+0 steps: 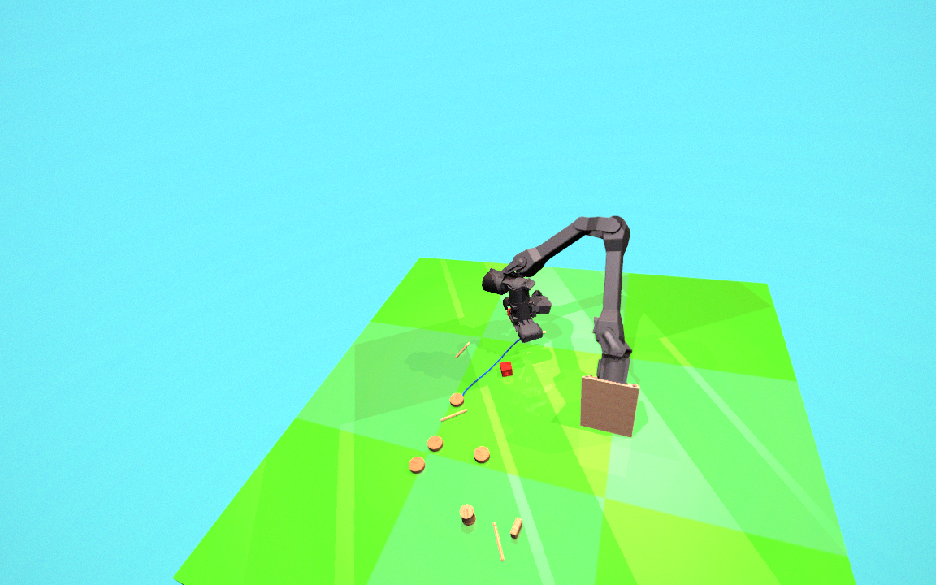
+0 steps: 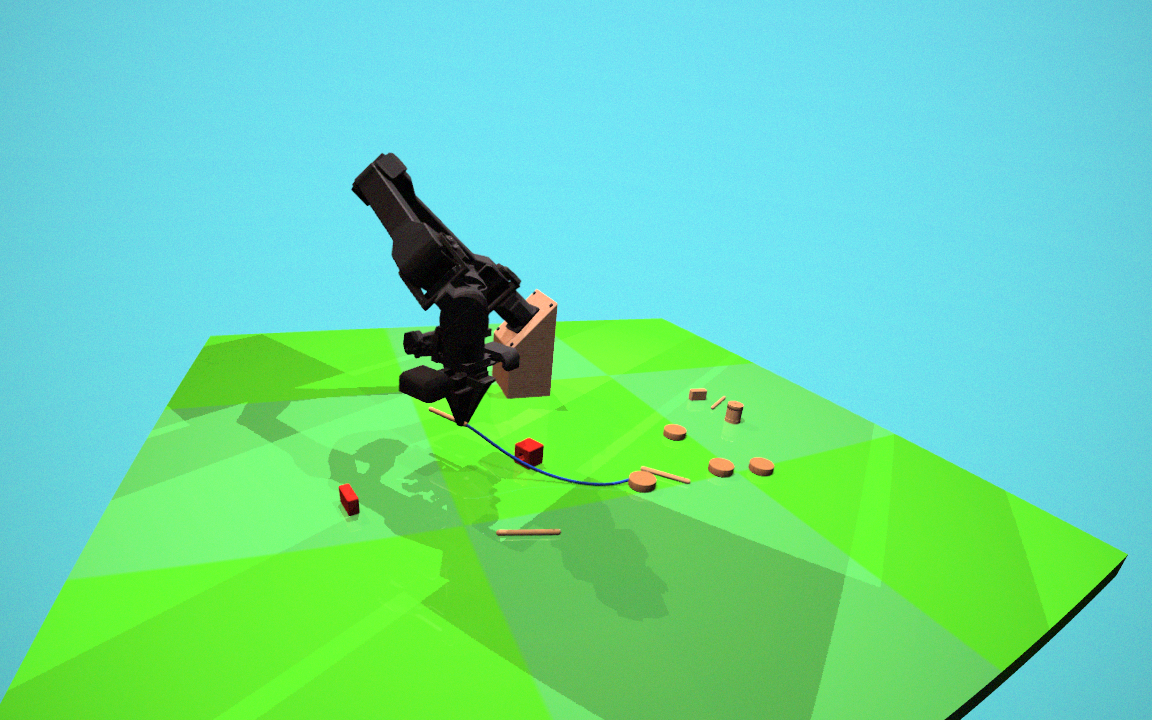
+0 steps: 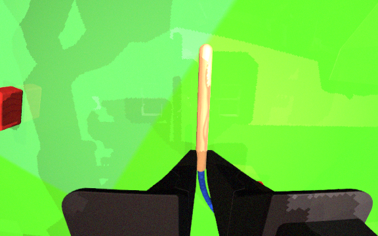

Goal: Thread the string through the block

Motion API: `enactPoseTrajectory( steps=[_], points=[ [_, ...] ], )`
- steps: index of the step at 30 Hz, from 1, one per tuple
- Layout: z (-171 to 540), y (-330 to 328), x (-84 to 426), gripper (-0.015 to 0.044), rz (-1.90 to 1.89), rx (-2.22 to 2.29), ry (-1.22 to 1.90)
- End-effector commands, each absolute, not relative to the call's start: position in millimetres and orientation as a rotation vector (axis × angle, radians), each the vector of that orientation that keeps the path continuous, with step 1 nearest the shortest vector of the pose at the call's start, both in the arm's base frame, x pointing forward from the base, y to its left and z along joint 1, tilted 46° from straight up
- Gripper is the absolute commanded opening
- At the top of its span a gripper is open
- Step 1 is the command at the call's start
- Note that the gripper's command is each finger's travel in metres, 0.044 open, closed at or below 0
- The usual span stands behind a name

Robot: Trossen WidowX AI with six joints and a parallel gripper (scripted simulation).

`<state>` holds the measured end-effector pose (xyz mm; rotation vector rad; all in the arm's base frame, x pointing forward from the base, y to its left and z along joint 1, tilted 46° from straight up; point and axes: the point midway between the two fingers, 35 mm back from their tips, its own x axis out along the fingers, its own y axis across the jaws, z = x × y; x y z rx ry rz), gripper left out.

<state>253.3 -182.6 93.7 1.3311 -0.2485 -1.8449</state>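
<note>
My gripper (image 1: 531, 334) (image 2: 460, 419) (image 3: 202, 157) is shut on the thin wooden stick (image 2: 439, 412) (image 3: 205, 98) at its string end and holds it a little above the table. The stick points straight out from the fingertips. The blue string (image 1: 486, 369) (image 2: 562, 479) (image 3: 205, 190) runs from the stick in a slack curve to the round wooden button (image 1: 456, 399) (image 2: 642, 481). The red block with the hole (image 1: 505, 369) (image 2: 528, 450) sits on the table beside the string, a short way from the gripper.
A second, smaller red block (image 2: 348, 498) (image 3: 4, 108) lies to the gripper's left. A wooden board (image 1: 607, 405) (image 2: 531, 353) stands at the arm's base. Loose sticks (image 1: 453, 415) (image 2: 527, 531), three discs (image 1: 434, 443) (image 2: 721, 467) and a short cylinder (image 1: 467, 513) (image 2: 733, 411) lie beyond the button.
</note>
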Motion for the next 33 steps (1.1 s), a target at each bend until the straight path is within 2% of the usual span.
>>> enactPoseTrajectory(
  steps=[1, 33],
  points=[
    [94, -179, 256, 0.0000, -1.866, 1.313, -0.254],
    [99, -147, 273, 0.0000, -2.019, 1.111, -0.376]
  ],
)
